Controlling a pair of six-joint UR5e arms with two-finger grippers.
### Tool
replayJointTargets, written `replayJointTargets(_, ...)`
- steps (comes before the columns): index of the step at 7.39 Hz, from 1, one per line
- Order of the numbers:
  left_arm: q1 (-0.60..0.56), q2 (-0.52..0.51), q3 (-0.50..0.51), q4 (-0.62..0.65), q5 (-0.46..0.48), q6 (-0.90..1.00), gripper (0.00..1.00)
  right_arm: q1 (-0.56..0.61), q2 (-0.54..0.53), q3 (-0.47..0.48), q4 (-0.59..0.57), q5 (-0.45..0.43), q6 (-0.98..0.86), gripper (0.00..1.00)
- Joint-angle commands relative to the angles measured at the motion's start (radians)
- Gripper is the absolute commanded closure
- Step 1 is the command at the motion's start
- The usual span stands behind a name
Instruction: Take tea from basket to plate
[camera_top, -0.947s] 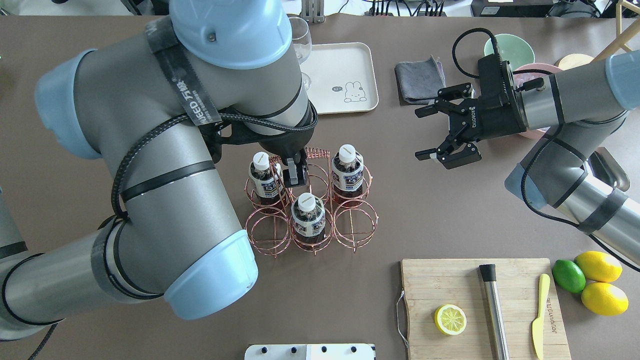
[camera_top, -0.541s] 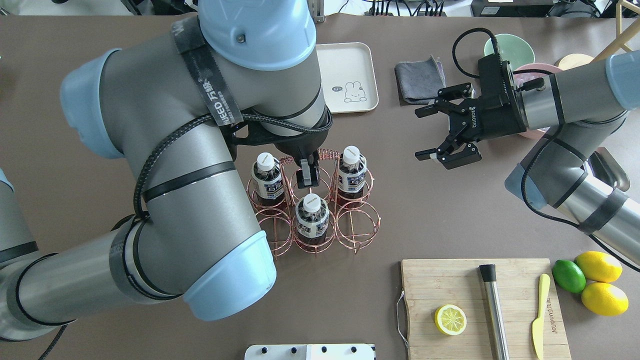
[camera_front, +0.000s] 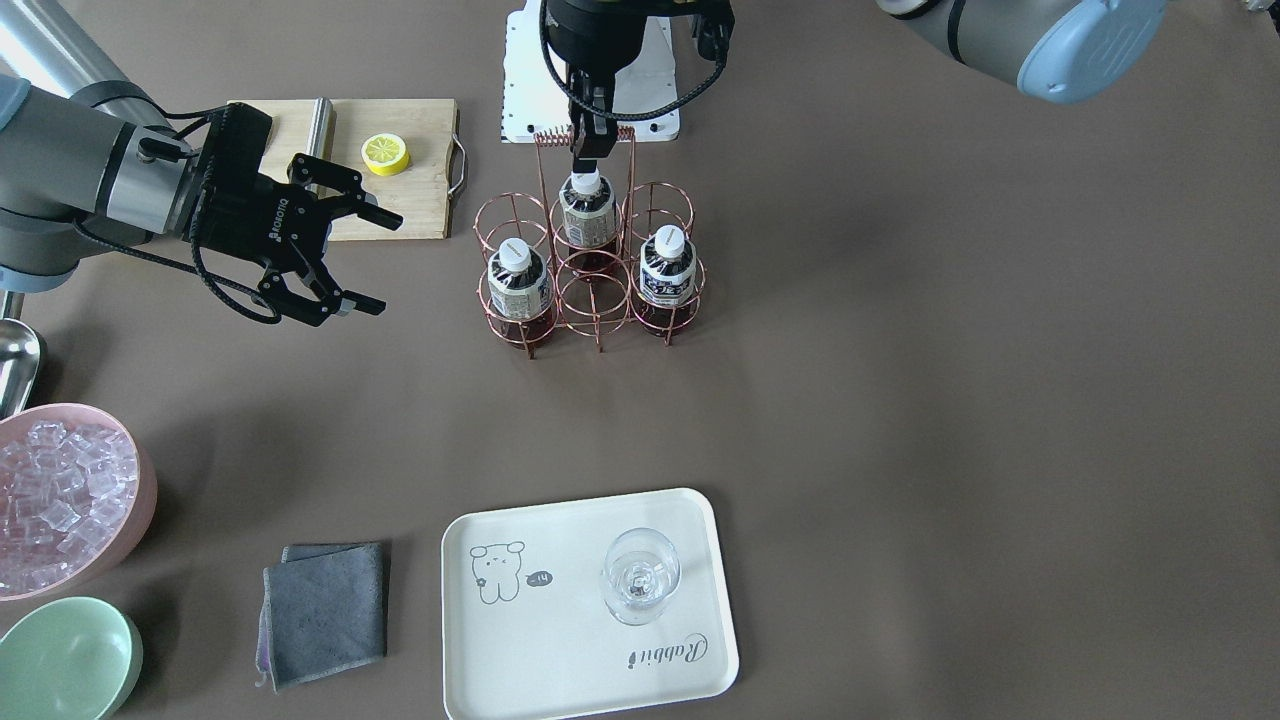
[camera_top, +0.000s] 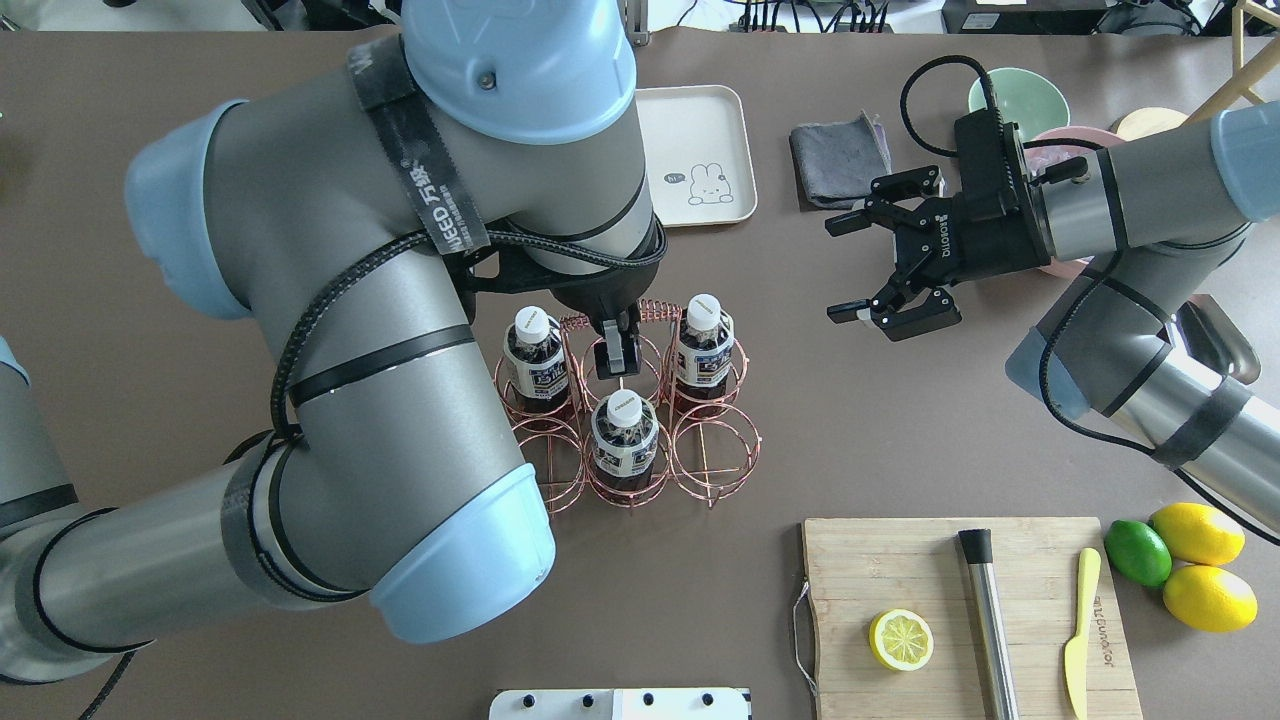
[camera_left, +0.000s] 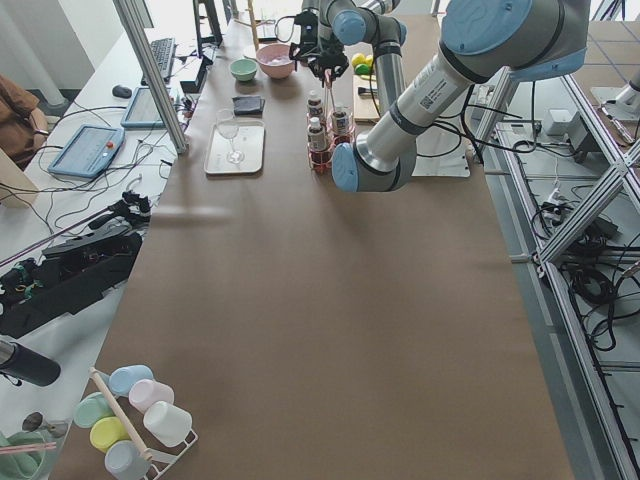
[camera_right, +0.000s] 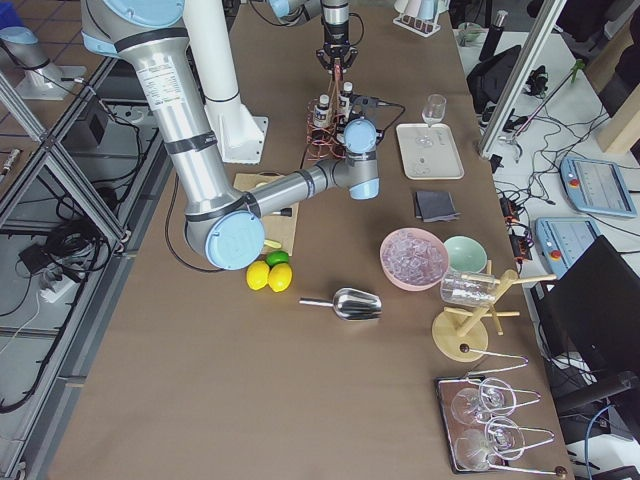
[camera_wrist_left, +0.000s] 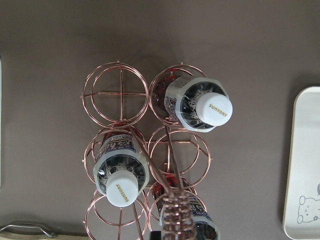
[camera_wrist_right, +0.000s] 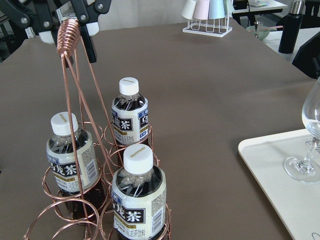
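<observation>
The copper wire basket (camera_top: 712, 452) stands mid-table and holds three tea bottles: one at its near middle (camera_top: 622, 432), two in the far corner cells (camera_top: 531, 348) (camera_top: 703, 338). My left gripper (camera_top: 617, 352) holds the basket by the looped handle (camera_wrist_right: 67, 32), just over the cap of the near-middle bottle (camera_front: 588, 208). In the right wrist view its fingers (camera_wrist_right: 89, 35) are closed on the handle coil. My right gripper (camera_top: 880, 265) is open and empty, in the air right of the basket. The cream plate (camera_front: 560, 640) lies beyond the basket.
A wine glass (camera_front: 640, 575) stands on the plate. A grey cloth (camera_top: 840, 160), a mint-green bowl (camera_top: 1020, 95) and a pink bowl of ice (camera_front: 60, 495) sit at the far right. A cutting board (camera_top: 900, 570) with a lemon half, lemons and a lime lie near right.
My left arm and gripper have moved right with the handle, and the basket with its bottles has shifted slightly right. The right gripper has hardly moved.
</observation>
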Motion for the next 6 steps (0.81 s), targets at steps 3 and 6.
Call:
replayJointTargets(3, 0.0, 0.001, -0.001, 0.0, 0.002, 0.0, 1.0, -0.018, 0.007, -0.018, 0.069, -0.01, 0.001, 0.01)
replayJointTargets(6, 0.0, 0.002, -0.001, 0.0, 0.002, 0.0, 1.0, -0.033, 0.011, -0.02, 0.087, -0.037, 0.002, 0.01)
